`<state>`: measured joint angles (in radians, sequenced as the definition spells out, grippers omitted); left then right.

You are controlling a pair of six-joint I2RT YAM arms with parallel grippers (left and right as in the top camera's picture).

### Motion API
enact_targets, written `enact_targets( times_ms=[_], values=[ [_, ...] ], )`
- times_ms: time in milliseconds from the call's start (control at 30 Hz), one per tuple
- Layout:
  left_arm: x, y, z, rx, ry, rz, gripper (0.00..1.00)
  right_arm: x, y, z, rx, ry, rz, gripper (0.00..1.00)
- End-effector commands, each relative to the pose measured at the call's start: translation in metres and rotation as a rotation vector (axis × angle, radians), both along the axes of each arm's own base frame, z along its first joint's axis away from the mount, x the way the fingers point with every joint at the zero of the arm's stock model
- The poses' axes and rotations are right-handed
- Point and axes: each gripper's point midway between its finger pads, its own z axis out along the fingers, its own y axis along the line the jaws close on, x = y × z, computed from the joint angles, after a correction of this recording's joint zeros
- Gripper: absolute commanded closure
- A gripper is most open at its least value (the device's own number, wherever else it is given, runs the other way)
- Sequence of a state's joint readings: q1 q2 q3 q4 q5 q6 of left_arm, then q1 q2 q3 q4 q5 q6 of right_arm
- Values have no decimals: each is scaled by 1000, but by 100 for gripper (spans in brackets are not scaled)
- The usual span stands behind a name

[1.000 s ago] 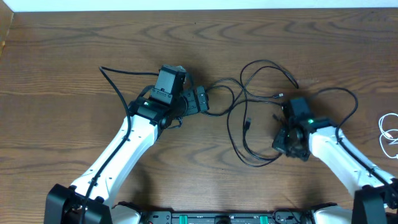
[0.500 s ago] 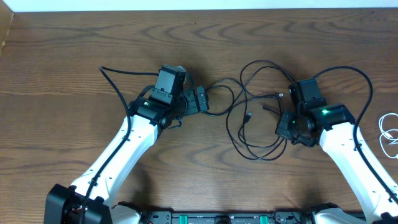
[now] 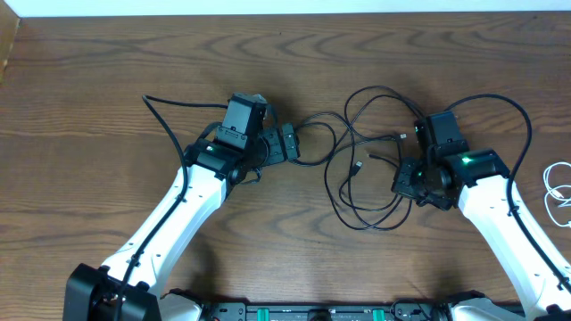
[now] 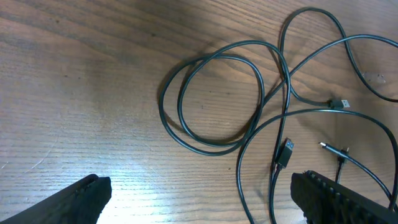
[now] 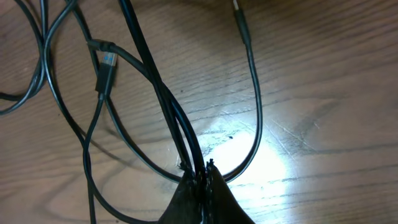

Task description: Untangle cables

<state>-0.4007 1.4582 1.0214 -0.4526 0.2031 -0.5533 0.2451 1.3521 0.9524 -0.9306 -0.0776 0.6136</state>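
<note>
Several black cables (image 3: pixel 357 169) lie in a loose tangle on the wooden table between my two arms. My right gripper (image 3: pixel 403 181) is at the tangle's right side; in the right wrist view the right gripper (image 5: pixel 205 173) is shut on two black cable strands (image 5: pixel 163 93) that run up and to the left. My left gripper (image 3: pixel 290 143) stands wide open at the tangle's left end. In the left wrist view its fingers (image 4: pixel 81 199) frame bare wood, with a cable loop (image 4: pixel 211 93) and a USB plug (image 4: pixel 285 152) ahead. A white cable (image 3: pixel 558 192) lies at the far right edge.
The table's far edge (image 3: pixel 285 12) meets a white border. A thicker black arm wire (image 3: pixel 169 125) arcs left of the left wrist. Bare wood lies to the far left and along the front.
My right gripper, still shut on the black cables, has moved away from the front edge, dragging the loops with it. The left arm has stayed still.
</note>
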Motion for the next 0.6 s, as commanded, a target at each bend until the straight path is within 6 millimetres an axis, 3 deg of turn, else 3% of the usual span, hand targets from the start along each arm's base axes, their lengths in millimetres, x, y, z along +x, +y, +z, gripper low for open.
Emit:
enact_targets(
  times_ms=[0, 167, 267, 567],
  values=[
    [2, 2, -2, 11, 2, 8, 1, 3, 5, 8, 27, -23, 26, 99],
    [2, 2, -2, 11, 2, 7, 1, 12, 7, 16, 30, -62, 54, 99],
    [2, 2, -2, 11, 2, 8, 1, 23, 10, 37, 22, -119, 122, 99],
    [2, 2, -2, 11, 2, 8, 1, 67, 16, 151, 79, -386, 221, 99]
  ],
)
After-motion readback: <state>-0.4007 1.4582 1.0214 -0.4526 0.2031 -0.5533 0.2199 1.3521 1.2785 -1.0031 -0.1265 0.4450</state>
